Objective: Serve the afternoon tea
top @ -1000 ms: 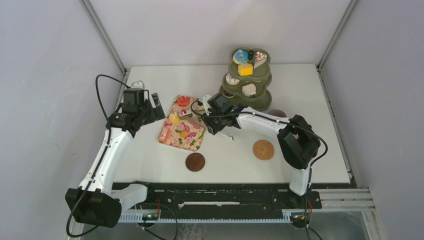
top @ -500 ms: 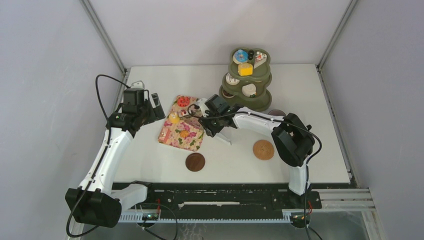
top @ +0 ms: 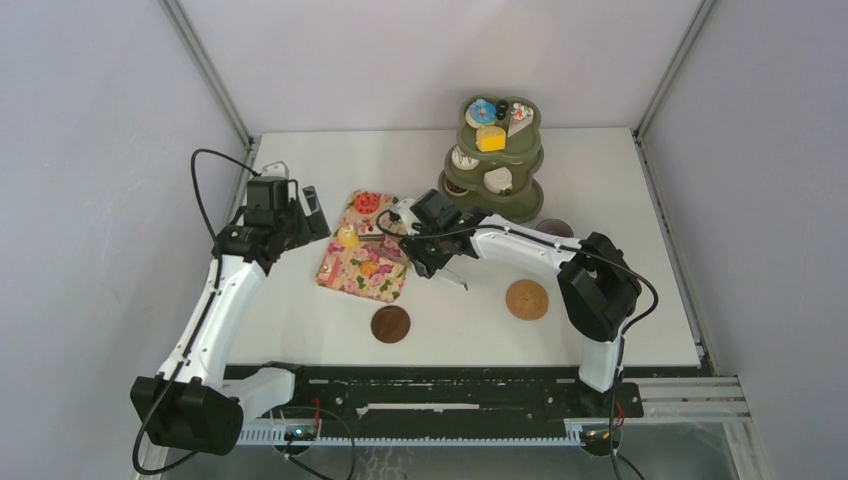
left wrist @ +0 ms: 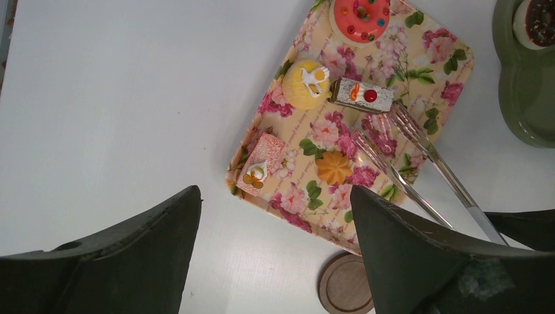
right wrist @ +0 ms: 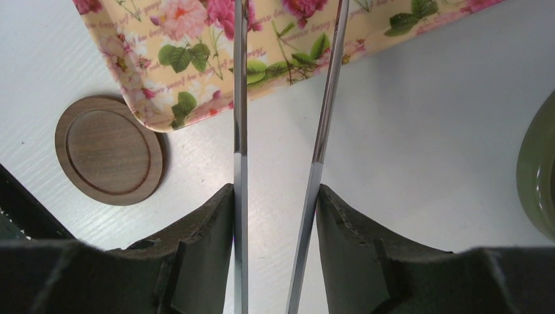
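Several toy pastries lie on the floral tray point(left wrist: 419, 62): a red donut point(left wrist: 361, 12), a yellow round cake point(left wrist: 305, 84), a cake slice with a cherry point(left wrist: 361, 95), a pink slice point(left wrist: 260, 165) and an orange flower pastry point(left wrist: 333, 167). More pastries, among them a yellow cube point(top: 490, 139), sit on the green tiered stand point(top: 525, 205). My right gripper point(right wrist: 275, 191) holds metal tongs point(right wrist: 239, 118), whose tips reach over the tray next to the cherry slice. My left gripper point(left wrist: 275, 191) is open and empty, above the table left of the tray. No mug shows clearly.
One wooden coaster lies in front of the tray point(top: 345, 272), another off to its right. A dark round thing point(top: 553, 228) sits right of the stand. The right arm spans the table's middle. Grey walls close in the sides.
My right gripper with the tongs has shifted slightly toward the table's front edge. The left arm has not moved.
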{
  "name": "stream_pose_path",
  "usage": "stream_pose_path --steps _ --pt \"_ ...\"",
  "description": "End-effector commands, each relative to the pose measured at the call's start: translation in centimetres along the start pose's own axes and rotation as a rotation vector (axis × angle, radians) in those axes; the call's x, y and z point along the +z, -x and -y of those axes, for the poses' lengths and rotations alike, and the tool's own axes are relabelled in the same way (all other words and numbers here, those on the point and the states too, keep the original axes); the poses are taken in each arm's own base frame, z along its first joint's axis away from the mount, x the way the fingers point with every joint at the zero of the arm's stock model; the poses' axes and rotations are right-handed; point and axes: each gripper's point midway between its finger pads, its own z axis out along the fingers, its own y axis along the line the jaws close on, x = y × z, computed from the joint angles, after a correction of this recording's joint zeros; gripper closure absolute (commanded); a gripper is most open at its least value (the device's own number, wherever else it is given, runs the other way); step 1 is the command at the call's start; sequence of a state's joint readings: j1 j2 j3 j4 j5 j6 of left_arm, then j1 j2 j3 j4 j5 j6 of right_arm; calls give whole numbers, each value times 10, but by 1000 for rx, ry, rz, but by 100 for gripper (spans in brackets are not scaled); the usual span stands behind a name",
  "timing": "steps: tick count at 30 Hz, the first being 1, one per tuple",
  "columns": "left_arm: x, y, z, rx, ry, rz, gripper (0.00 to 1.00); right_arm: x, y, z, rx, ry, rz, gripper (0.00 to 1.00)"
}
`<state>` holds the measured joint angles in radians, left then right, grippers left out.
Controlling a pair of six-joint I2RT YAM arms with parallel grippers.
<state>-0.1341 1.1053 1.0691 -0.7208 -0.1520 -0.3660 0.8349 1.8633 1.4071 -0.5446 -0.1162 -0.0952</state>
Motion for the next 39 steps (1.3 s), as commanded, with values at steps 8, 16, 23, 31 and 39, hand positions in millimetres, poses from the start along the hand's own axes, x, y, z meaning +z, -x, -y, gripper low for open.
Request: stream_pose_path --steps 8,16,23,31,39 --pt "-4 9 1 -10 -12 31 12 -20 23 14 38 -30 75 45" --pt "-4 9 3 -13 -17 30 12 -4 33 20 12 -5 66 45" --pt "-6 11 3 -15 -20 37 12 2 41 12 -23 30 69 45" --pt "-6 10 3 -15 -20 34 12 -1 35 0 -64 33 50 53" --pt "-5 9 3 -12 -19 30 12 -14 37 1 -50 10 77 84"
